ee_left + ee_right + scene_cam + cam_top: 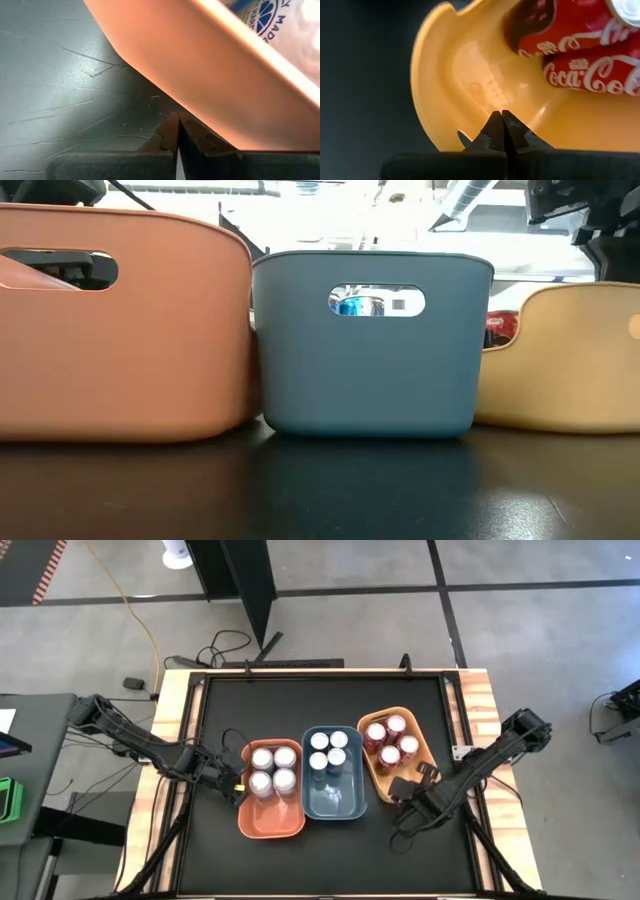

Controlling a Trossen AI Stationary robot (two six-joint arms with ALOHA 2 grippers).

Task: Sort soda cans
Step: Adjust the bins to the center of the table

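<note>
Looking down on your table, you see three plastic bins side by side on the black mat: an orange bin [270, 810], a blue bin [336, 795] and a yellow bin [392, 752], which sits turned at an angle. Your soda cans are already grouped by colour. Four silver-white cans [272, 769] stand in the far half of the orange bin, four blue cans [328, 748] in the far half of the blue bin, and four red cans [392, 742] in the yellow bin.

Your left gripper [237, 787] sits low at the orange bin's outer side, its fingers pressed together on nothing; the left wrist view shows the fingertips [176, 131] just beside the bin's wall, close above the mat. Your right gripper [402, 786] is at the yellow bin's near end, also closed and empty, with its tips [501, 125] over the rim and two red cans lying close ahead in the right wrist view.

From table height, you see the three bins in a row, a blue can showing through the blue bin's handle slot.
</note>
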